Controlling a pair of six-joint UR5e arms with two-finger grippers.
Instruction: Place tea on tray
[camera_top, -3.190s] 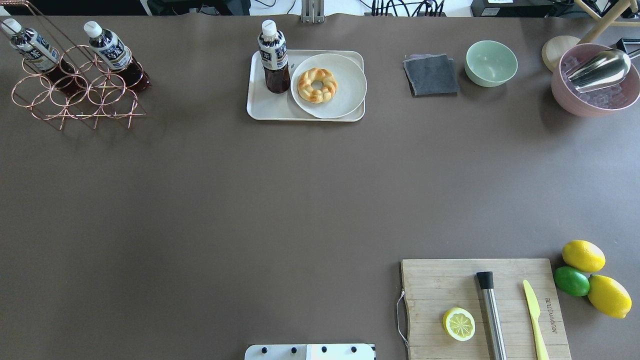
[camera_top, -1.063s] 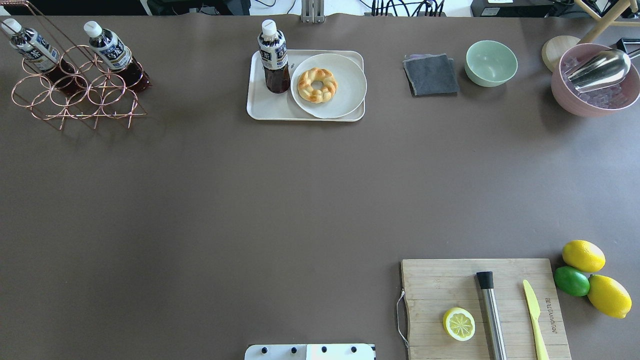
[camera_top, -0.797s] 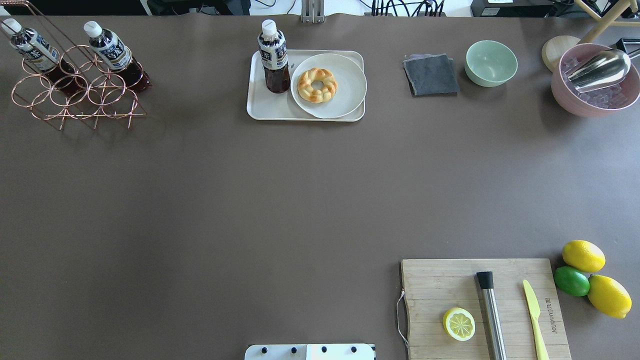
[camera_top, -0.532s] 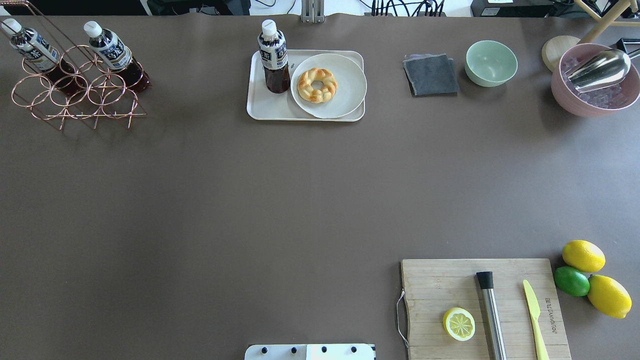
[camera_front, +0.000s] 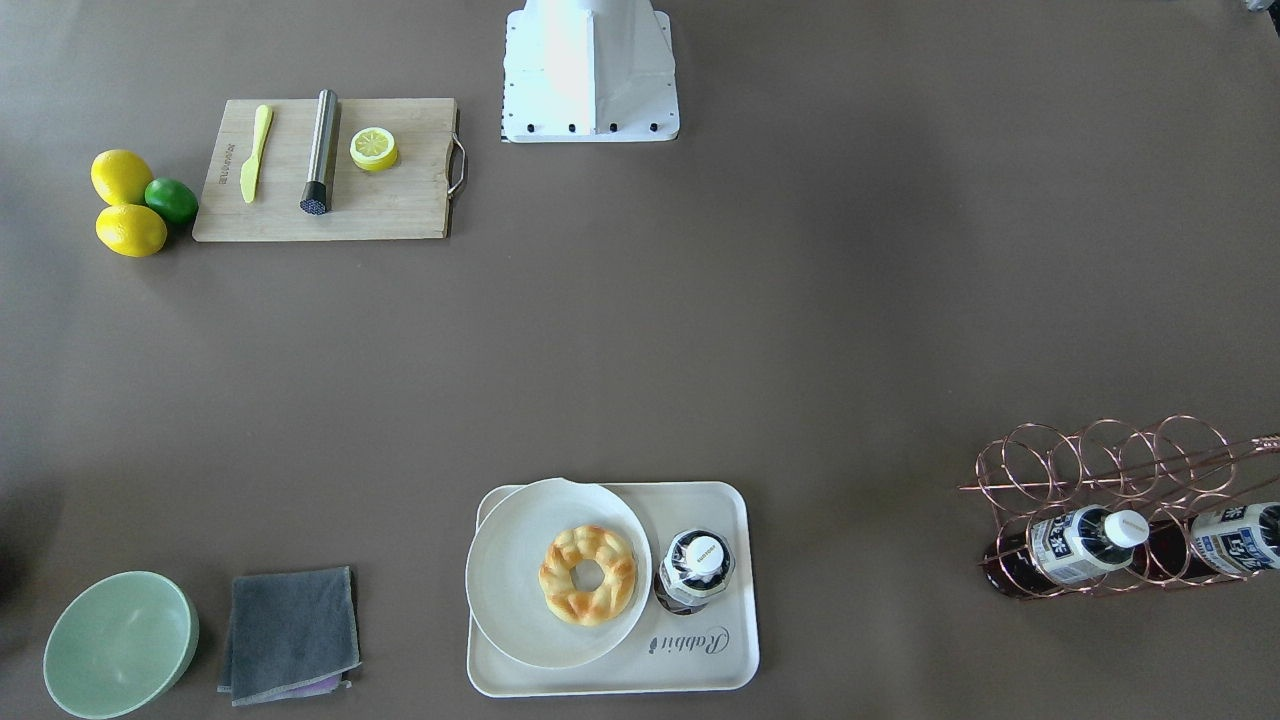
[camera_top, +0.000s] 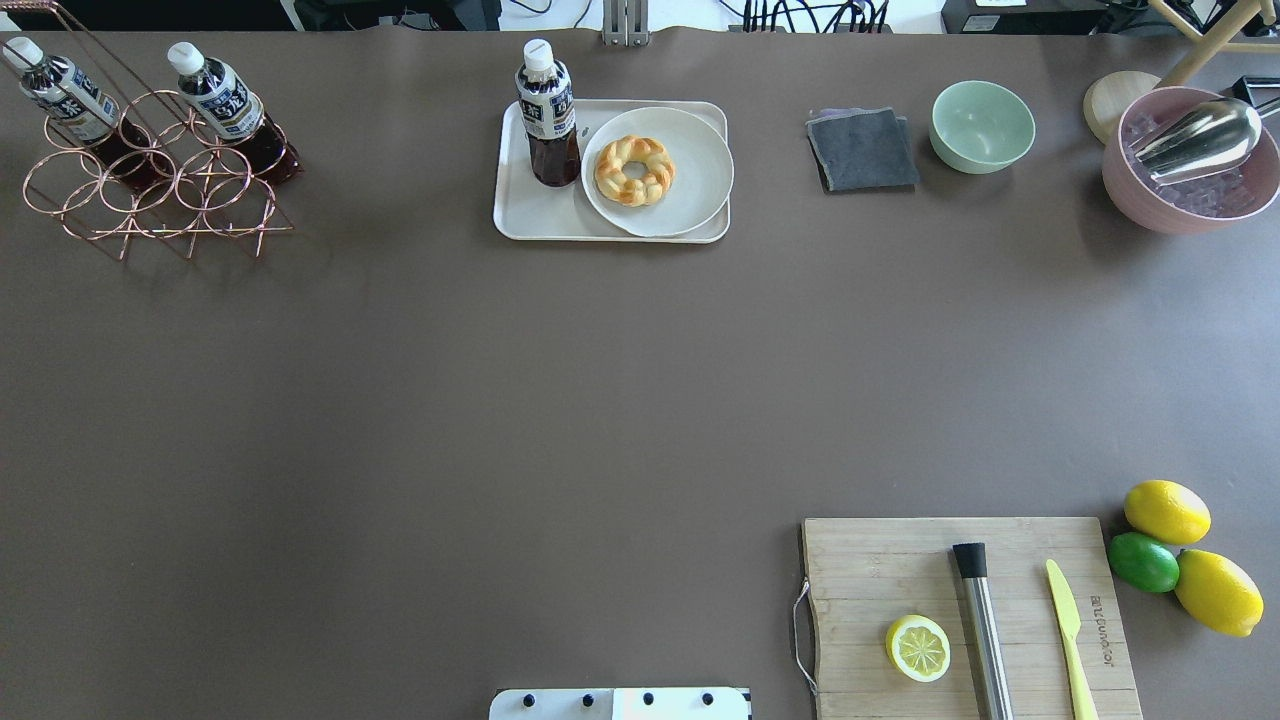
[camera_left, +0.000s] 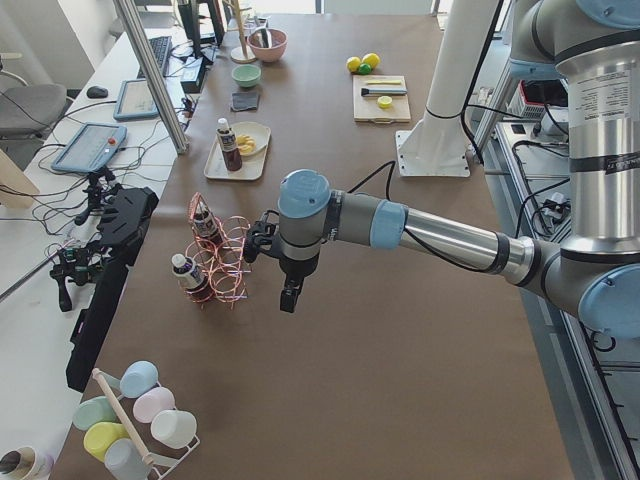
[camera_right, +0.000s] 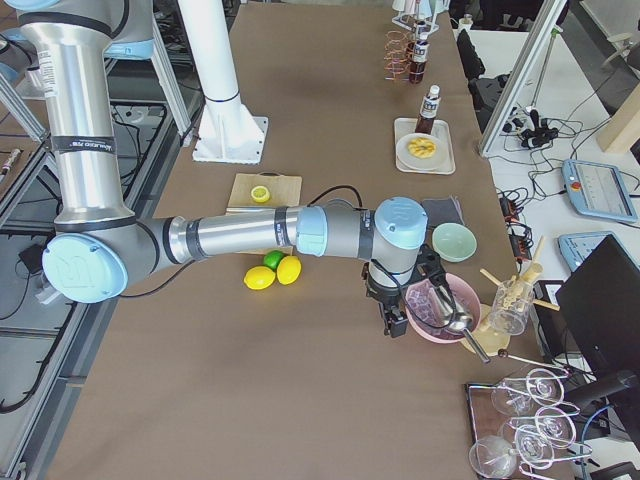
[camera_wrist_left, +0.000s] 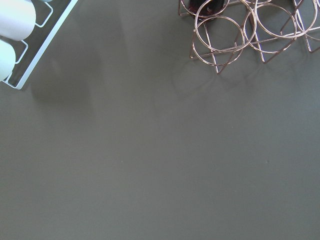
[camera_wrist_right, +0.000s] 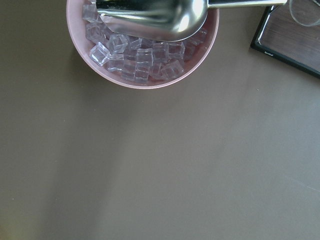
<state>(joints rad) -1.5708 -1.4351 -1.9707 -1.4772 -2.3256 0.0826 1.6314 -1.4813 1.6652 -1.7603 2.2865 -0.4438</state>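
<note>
The table (camera_top: 400, 400) is seen steeply from behind the robot (camera_top: 620, 703) and from opposite. The tray (camera_top: 530, 215) is shared by both views.

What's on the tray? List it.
The tray holds an upright tea and a plate with a doughnut. Whatever lies under the plate is hidden.

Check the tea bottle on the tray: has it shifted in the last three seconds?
No. In the overhead view the tea stands in the same corner of the tray, beside the plate.
</note>
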